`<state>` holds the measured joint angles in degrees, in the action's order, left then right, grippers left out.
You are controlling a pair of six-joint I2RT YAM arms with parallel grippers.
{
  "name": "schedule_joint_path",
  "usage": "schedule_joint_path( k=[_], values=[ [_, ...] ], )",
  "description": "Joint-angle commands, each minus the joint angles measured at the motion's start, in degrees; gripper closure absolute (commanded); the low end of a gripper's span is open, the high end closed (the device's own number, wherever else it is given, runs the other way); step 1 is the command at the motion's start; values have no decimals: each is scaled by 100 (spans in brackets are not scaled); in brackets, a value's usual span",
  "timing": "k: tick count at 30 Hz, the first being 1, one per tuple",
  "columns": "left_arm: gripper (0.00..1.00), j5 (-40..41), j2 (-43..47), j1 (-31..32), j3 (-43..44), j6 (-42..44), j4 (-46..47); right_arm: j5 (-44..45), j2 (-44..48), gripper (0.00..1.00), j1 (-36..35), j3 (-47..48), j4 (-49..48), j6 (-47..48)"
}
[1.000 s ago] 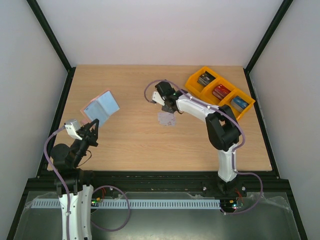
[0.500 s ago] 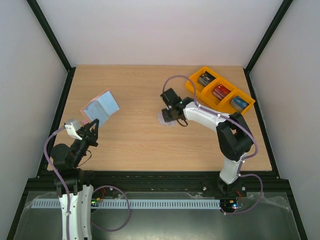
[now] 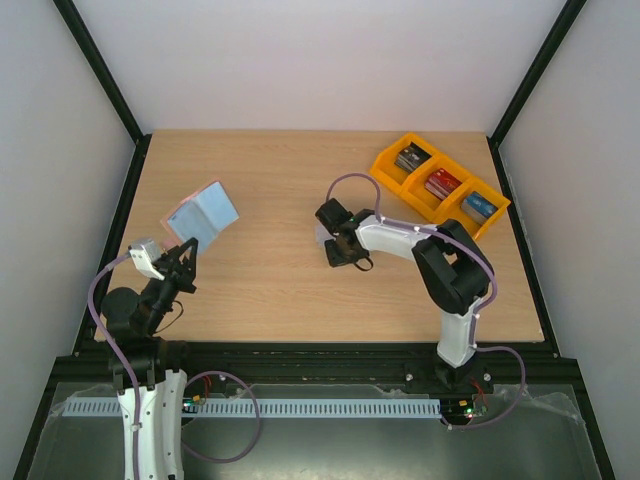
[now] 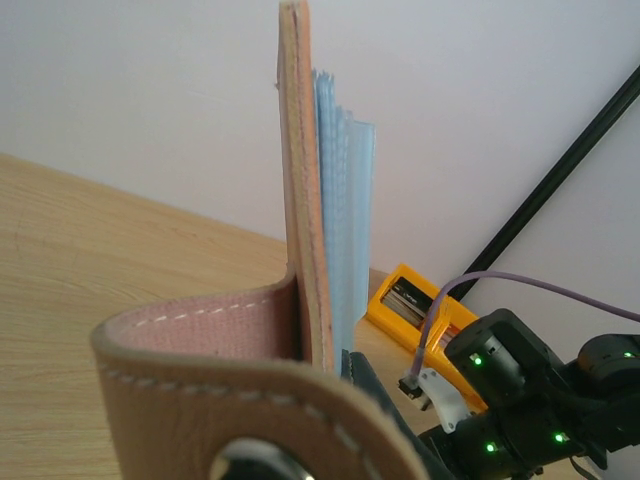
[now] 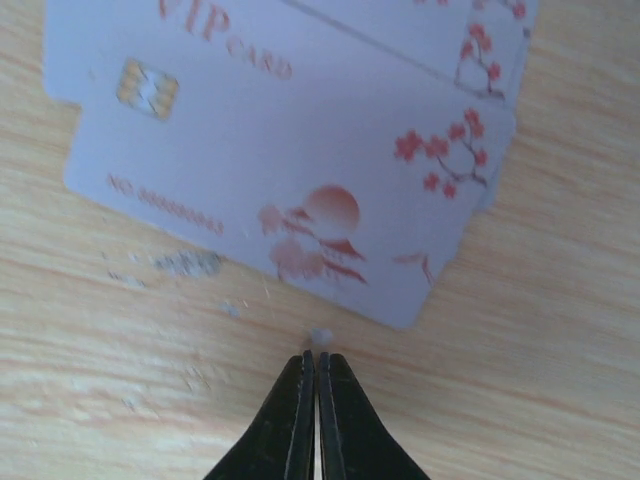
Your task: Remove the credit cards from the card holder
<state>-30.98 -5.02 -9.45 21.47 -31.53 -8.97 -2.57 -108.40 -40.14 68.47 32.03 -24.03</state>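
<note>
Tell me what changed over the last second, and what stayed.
The right end effector swung from beyond the credit cards back toward the robot's base, passing over them; it now sits shut and empty, tips low at their near edge. Nothing was visibly grasped or released. The left end effector holds the card holder raised as before; the cards lie on the table about where they were.

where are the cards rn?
The credit cards lie overlapped on the table, mid-table in the top view, just beyond the right gripper's shut fingertips; the card holder is up in the left gripper, far left.
</note>
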Motion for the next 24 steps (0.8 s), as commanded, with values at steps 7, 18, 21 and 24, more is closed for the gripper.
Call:
schedule_joint_path(
  k=[7,18,21,24],
  values=[
    [98,22,36,-46,60,1,201,346,-657,98,116,381,-315,-172],
    [98,8,27,-48,52,-2,229,635,-792,98,235,700,-264,50],
    [98,4,27,-48,51,0,229,386,-761,98,235,685,-295,10],
    [98,-2,20,-48,43,1,237,163,-638,98,235,606,-393,-6]
  ],
)
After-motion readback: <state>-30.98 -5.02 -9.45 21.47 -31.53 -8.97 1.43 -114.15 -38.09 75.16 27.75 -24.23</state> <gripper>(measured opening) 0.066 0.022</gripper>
